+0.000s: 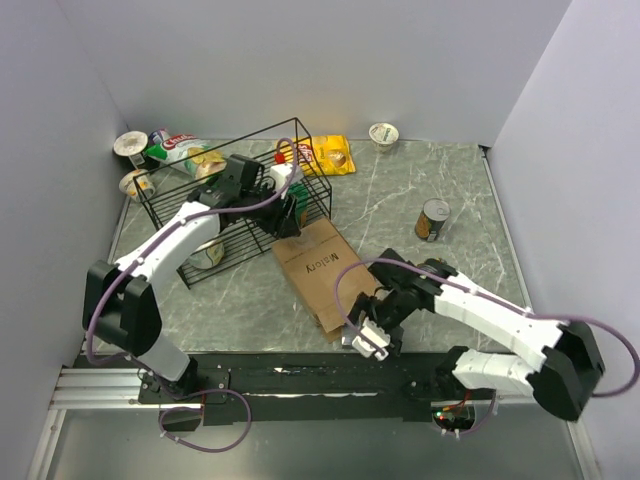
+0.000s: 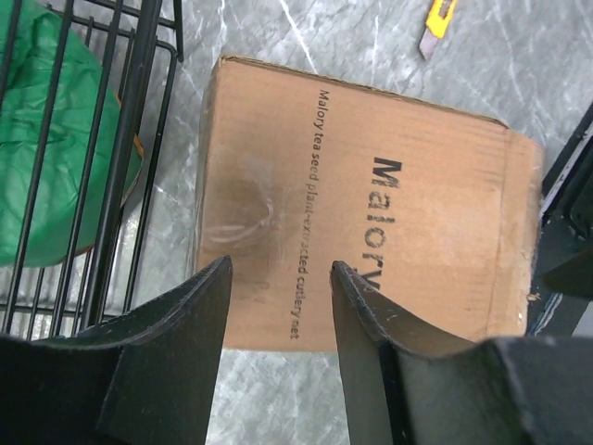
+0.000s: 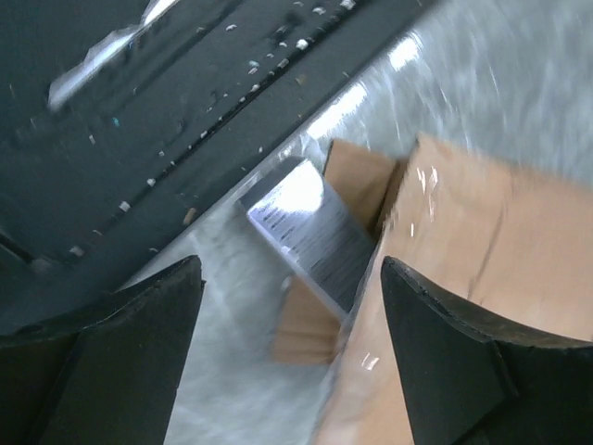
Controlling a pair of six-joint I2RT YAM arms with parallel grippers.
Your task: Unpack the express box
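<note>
Fingers (image 2: 199, 306) of the left gripper (image 2: 279, 269) are held apart w/ nothing btwn them. Directly below and ahead of their tips the express box (image 2: 371, 204) is seen lying on the grey marbled table (image 2: 306, 37), w/ its printed "Malory" face turned up. On that gripper's left-finger side the black wire basket (image 2: 139, 139) stands just beside the box, and a green bag (image 2: 46, 148) is seen through its bars. Past the box's far edge a yellow utility knife (image 2: 435, 23) is partly cut off by the frame. The right gripper (image 3: 289, 269) is likewise spread wide and nothing is gripped by it; its wrist view is blurred. Ahead of its tips a flat silver-grey pack (image 3: 306, 232) w/ fine print is seen at the box's near end, but whether pack and box touch cannot be told. The box's side is seen close by that gripper's right-hand finger (image 3: 445, 371), while the black base rail (image 3: 139, 93) lies beyond the opposite finger. From above, the box is placed btwn the two grippers, one end by each, and a tin can (image 1: 432, 220) stands well apart from both.
</note>
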